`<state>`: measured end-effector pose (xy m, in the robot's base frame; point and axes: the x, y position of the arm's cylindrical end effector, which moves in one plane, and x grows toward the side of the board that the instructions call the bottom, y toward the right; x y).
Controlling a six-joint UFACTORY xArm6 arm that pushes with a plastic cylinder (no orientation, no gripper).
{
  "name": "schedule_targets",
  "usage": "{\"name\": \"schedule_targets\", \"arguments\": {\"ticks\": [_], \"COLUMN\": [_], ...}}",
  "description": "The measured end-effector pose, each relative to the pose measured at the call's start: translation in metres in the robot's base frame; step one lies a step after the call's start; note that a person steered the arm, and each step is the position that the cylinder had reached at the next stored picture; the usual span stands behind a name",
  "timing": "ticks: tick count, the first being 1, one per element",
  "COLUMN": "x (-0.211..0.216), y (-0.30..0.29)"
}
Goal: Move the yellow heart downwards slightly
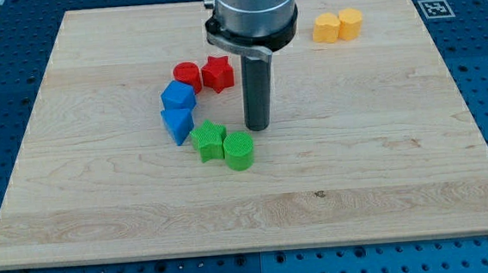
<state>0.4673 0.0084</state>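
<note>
Two yellow blocks sit at the view's top right: one (327, 28) on the left looks like the yellow heart, and a yellow hexagon-like block (351, 23) touches its right side. My tip (258, 125) is near the board's middle, well below and to the left of the yellow blocks. It stands just above and right of the green cylinder (239, 150), apart from it.
A curved cluster lies left of my tip: a red cylinder (187, 76), a red star (217, 73), a blue block (177, 97), a blue triangle-like block (178, 124) and a green star (208, 140). The wooden board (384, 170) rests on a blue perforated table.
</note>
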Motion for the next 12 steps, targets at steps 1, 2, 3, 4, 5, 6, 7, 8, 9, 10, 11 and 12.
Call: {"name": "schedule_targets", "arguments": {"ticks": [1, 2, 3, 4, 5, 6, 7, 8, 9, 10, 11, 12], "x": [-0.025, -0.043, -0.075, -0.120, -0.130, -0.140, -0.162, -0.179, -0.194, -0.205, -0.192, -0.164], "y": [0.011, 0.031, 0.036, 0.036, 0.036, 0.035, 0.036, 0.060, 0.093, 0.121, 0.147, 0.147]}}
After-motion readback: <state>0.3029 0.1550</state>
